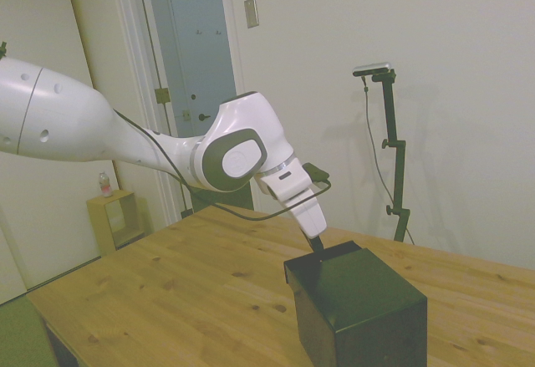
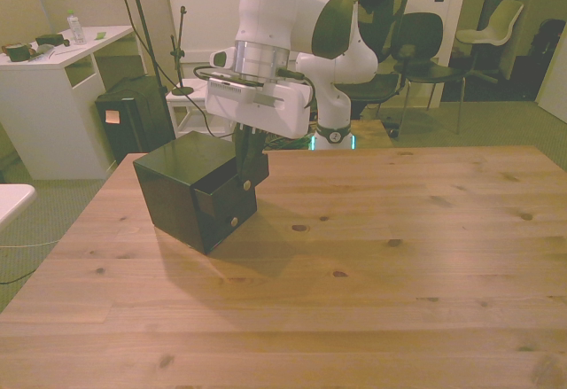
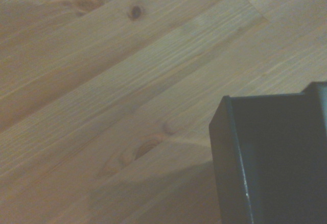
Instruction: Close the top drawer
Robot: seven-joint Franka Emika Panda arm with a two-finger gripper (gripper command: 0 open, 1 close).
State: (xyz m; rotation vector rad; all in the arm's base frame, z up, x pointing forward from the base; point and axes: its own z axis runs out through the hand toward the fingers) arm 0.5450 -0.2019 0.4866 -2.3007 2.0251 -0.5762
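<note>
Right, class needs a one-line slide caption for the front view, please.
White robot arm's gripper meets the pulled-out top drawer of a small black cabinet on a wooden table.

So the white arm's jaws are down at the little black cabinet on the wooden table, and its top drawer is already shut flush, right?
Not quite: the thin black top drawer is not flush; the front view shows it sticking out of the small black cube-shaped cabinet. The rest holds.
</note>
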